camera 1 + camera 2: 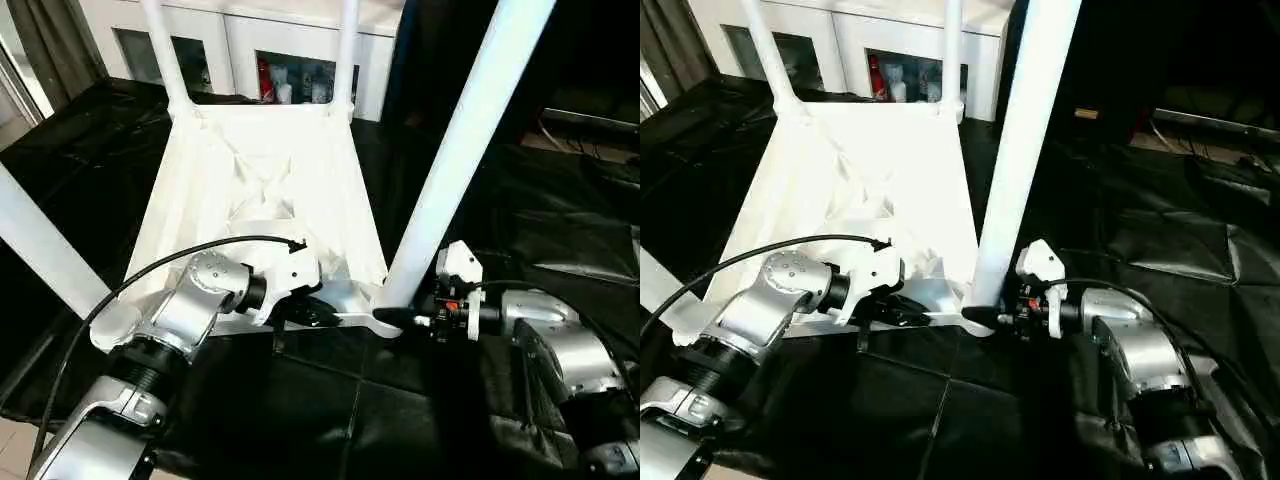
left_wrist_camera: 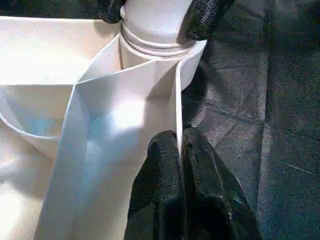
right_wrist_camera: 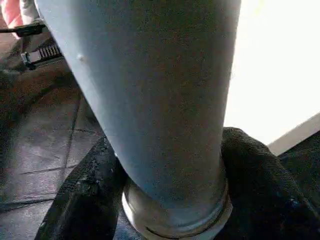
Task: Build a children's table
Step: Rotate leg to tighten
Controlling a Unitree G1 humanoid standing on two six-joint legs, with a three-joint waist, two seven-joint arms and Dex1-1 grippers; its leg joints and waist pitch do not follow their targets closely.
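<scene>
4 white legs (image 1: 470, 150) stand up from the upturned tabletop (image 1: 265, 200) on the black-draped table (image 1: 560, 220) | left gripper (image 2: 177, 150) at 6 o'clock, pinched tight on the tabletop's rim | right gripper (image 3: 170, 185) at 4 o'clock, fingers clasping the near-right leg's base.

The white plastic rectangular tabletop (image 1: 265, 190) lies upside down, four long white tube legs (image 1: 470, 140) standing in its corner sockets.

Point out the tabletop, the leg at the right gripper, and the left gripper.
tabletop (image 1: 250, 170): left eye view, ribbed underside.
near right leg (image 1: 470, 130): left eye view, mid tube.
left gripper (image 2: 179, 150): left wrist view, fingertips pinching the tabletop's rim.
</scene>
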